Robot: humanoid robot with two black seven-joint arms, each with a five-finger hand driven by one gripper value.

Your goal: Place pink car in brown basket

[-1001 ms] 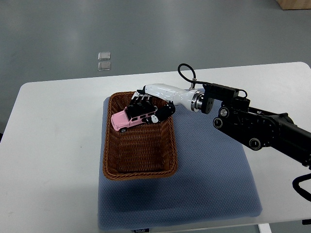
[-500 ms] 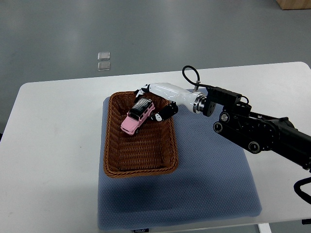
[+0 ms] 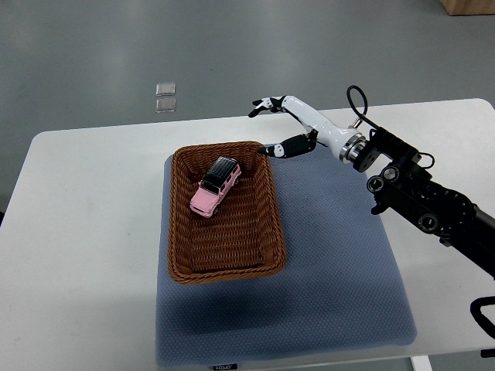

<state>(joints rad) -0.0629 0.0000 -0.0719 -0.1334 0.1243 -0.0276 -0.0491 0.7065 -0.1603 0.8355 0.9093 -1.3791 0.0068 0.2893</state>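
The pink car [image 3: 213, 188], with a black roof, lies inside the brown wicker basket [image 3: 267, 202], in its far half, pointing diagonally. My right hand [image 3: 280, 124] hovers off the basket's far right corner, raised and apart from the car. Its fingers are spread and hold nothing. The right arm [image 3: 418, 193] comes in from the right edge. No left arm shows.
The basket stands on a blue-grey mat [image 3: 332, 263] spread over a white table [image 3: 85, 232]. Two small clear squares [image 3: 165, 96] lie on the grey floor beyond the table's far edge.
The right hand let go of the pink car, which dropped into the basket. The hand then pulled back to the right and upward, out of the basket, with fingers spread.
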